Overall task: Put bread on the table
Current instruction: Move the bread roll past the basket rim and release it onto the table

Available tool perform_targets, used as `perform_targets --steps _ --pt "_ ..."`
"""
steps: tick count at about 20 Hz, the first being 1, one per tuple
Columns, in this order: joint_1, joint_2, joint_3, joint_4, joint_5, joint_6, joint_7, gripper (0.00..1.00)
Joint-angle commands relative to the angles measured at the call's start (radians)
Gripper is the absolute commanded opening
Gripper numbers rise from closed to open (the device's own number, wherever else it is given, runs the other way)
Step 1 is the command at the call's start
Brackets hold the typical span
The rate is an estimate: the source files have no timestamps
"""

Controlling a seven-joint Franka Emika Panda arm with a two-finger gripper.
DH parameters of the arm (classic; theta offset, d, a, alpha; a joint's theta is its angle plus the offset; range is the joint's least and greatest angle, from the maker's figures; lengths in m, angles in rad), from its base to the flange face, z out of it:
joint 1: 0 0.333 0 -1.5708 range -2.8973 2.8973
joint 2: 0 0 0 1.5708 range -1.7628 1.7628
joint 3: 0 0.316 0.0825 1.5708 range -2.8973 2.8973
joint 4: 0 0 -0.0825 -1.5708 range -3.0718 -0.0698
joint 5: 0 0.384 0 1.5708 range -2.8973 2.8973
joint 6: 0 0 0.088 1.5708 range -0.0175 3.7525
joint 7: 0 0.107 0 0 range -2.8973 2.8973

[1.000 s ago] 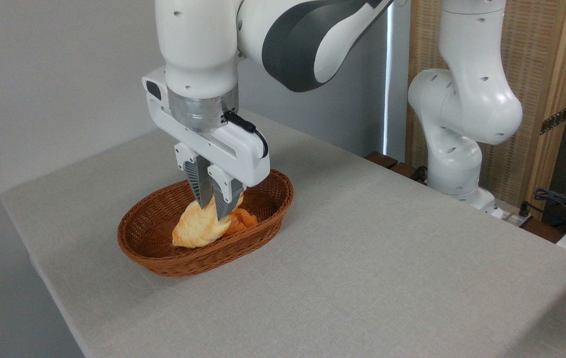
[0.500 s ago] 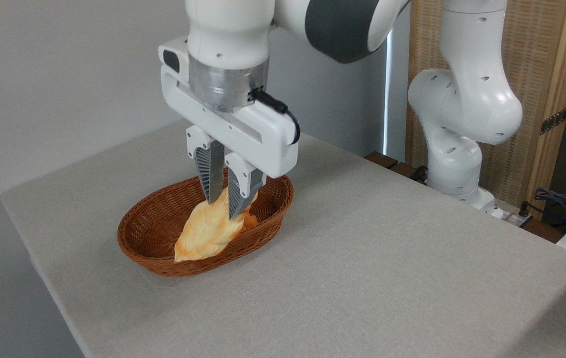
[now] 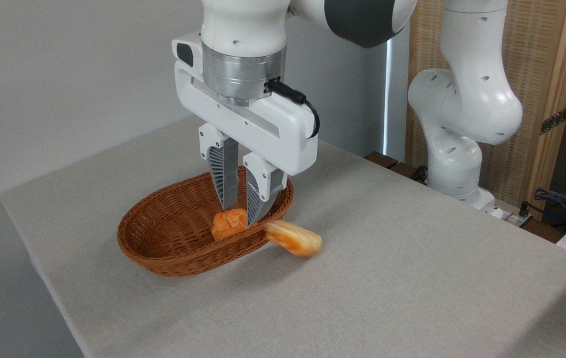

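The bread (image 3: pixel 294 237) has slipped from the claw (image 3: pixel 241 215) (now part open, gripping nothing) and maybe rests across the basket (image 3: pixel 163 248) rim toward the tabletop (image 3: pixel 412 278).

White glossy arm (image 3: pixel 462 99) with dark grey joint covers, silver wrist ring, black cable; gripper (image 3: pixel 241 211) has ribbed grey fingers (image 3: pixel 225 174).
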Motion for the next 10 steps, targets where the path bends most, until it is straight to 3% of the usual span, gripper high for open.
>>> perform_targets --steps 1,10 --pt "-0.007 -0.005 0.008 0.019 0.023 -0.029 0.012 1.00" --pt "-0.008 -0.004 -0.003 0.021 0.027 -0.015 0.004 1.00"
